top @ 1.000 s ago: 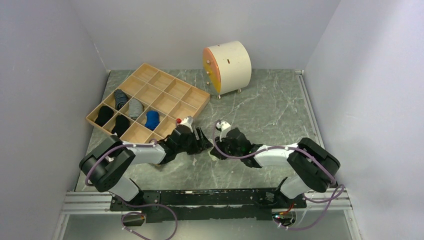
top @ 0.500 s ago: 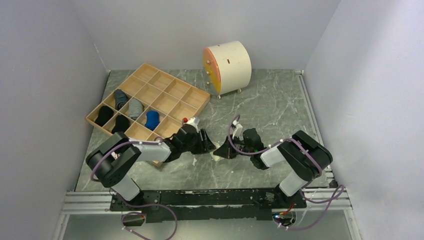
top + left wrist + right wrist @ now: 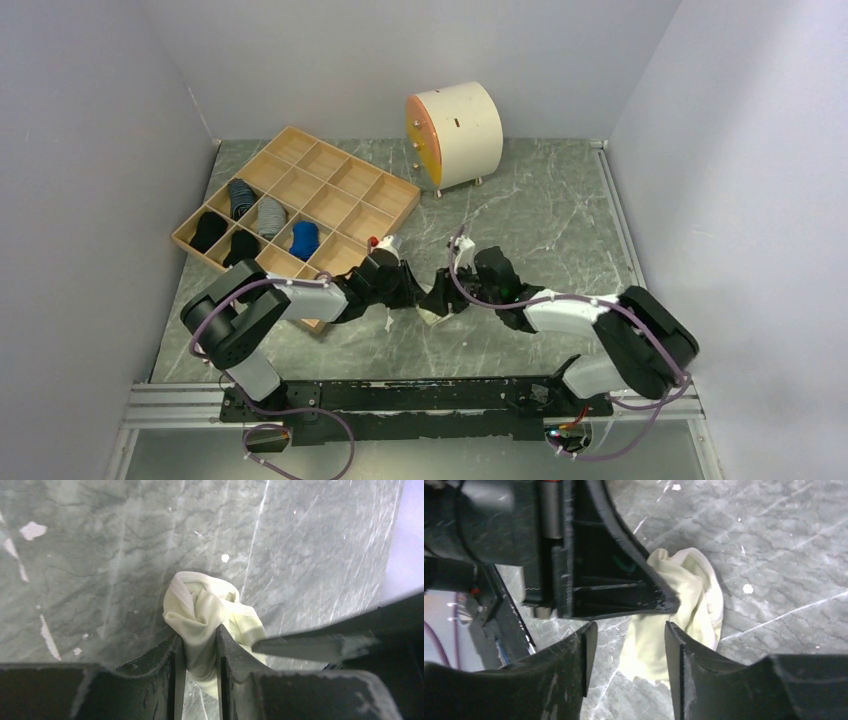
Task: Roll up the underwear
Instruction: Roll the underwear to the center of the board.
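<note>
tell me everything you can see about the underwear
The underwear is pale yellowish-cream, soft thin-looking fabric with a visible band edge, bunched into a crumpled, loosely twisted wad rather than a neat roll. It lies on the grey marbled table between both arms. The left gripper pinches one fold; the right gripper stands open, facing it.

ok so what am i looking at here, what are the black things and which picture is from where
Two robot arms are bolted to a marbled table. The wide picture looks down from above and behind: left arm on the left, right arm on the right. The two close-ups come from a camera on each wrist, so the black prongs at the bottom edge are that arm's own jaws; the other black shape is the other arm's. Between the arms lies bunched pale yellow underwear; the left jaws pinch it, the right jaws stand open around it. Further back are a wooden tray with rolled garments in some compartments and a round cream cabinet.
</note>
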`<state>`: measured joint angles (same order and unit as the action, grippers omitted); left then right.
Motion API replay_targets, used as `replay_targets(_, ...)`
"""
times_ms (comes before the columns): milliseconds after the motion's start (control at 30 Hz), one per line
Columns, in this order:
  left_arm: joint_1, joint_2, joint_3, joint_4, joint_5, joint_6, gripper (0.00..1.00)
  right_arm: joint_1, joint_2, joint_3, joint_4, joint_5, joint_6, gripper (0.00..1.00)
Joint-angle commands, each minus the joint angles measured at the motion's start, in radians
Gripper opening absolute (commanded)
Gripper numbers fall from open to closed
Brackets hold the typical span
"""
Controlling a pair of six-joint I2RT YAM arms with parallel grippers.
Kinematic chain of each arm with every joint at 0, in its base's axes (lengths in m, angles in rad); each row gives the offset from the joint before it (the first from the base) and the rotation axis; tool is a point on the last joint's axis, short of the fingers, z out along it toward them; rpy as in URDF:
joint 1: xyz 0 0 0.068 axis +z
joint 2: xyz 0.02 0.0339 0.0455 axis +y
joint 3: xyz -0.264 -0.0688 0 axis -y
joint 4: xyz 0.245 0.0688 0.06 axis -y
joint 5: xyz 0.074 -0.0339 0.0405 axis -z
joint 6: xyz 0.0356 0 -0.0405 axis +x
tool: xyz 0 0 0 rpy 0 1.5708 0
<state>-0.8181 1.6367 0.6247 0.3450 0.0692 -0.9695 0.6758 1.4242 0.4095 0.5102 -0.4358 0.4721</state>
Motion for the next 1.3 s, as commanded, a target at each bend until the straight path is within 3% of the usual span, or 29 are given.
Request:
replay_targets(0,-0.004,-0.020,-0.022,-0.067,-0.063,-0.009,0.26,0.126,-0.097,0.127,-0.343,0.318,-0.180,0.58)
replay_targets(133,-0.004,-0.024,-0.008,-0.097,-0.066,-0.002,0.26,0.270,-0.091,0.213,-0.484,0.568,-0.204,0.55)
replay_targets(267,-0.004,-0.038,-0.016,-0.097,-0.068,-0.006,0.26,0.365,-0.066,0.256,-0.507,0.727,-0.217,0.54)
replay_targets(667,-0.004,-0.046,-0.021,-0.108,-0.068,-0.012,0.26,0.455,0.074,0.314,-0.515,0.813,-0.272,0.48)
replay_targets(767,-0.004,-0.047,-0.019,-0.116,-0.068,-0.011,0.26,0.461,0.098,0.321,-0.515,0.836,-0.262,0.34)
replay_targets(867,-0.003,-0.057,-0.024,-0.119,-0.068,-0.013,0.27,0.461,0.112,0.307,-0.492,0.828,-0.258,0.28)
replay_targets(1000,0.000,-0.075,-0.038,-0.118,-0.068,-0.024,0.38,0.438,0.091,0.245,-0.418,0.726,-0.236,0.15)
replay_targets(1167,0.002,-0.113,-0.065,-0.090,-0.068,-0.037,0.61,0.252,0.021,0.054,-0.133,0.323,-0.101,0.10)
replay_targets(1267,0.002,-0.124,-0.085,-0.041,-0.067,-0.040,0.68,0.154,0.018,-0.056,0.095,0.102,0.004,0.10)
